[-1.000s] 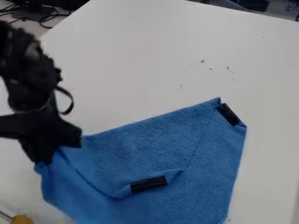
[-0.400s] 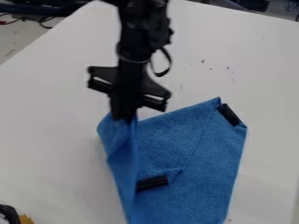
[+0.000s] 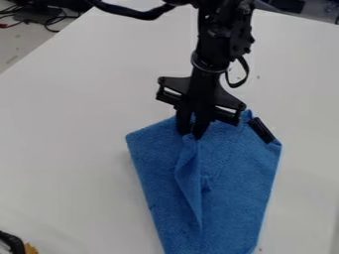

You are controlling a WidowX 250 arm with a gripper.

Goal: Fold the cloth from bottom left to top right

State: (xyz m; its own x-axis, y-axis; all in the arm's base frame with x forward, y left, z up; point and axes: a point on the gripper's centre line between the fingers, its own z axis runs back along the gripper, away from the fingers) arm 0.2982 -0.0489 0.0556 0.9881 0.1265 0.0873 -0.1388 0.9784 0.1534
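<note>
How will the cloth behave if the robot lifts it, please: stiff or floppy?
The cloth will probably be floppy, since a loose fold stands up along its middle. It looks thin, so it is likely light for its size. The straight black strip near its upper right corner may bend less than the rest.

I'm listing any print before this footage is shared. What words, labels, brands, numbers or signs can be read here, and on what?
None can be read.
The blue cloth shows no lettering.
I can make out no text on the black strip at its upper right corner, on the robot arm or on its hand.
</note>
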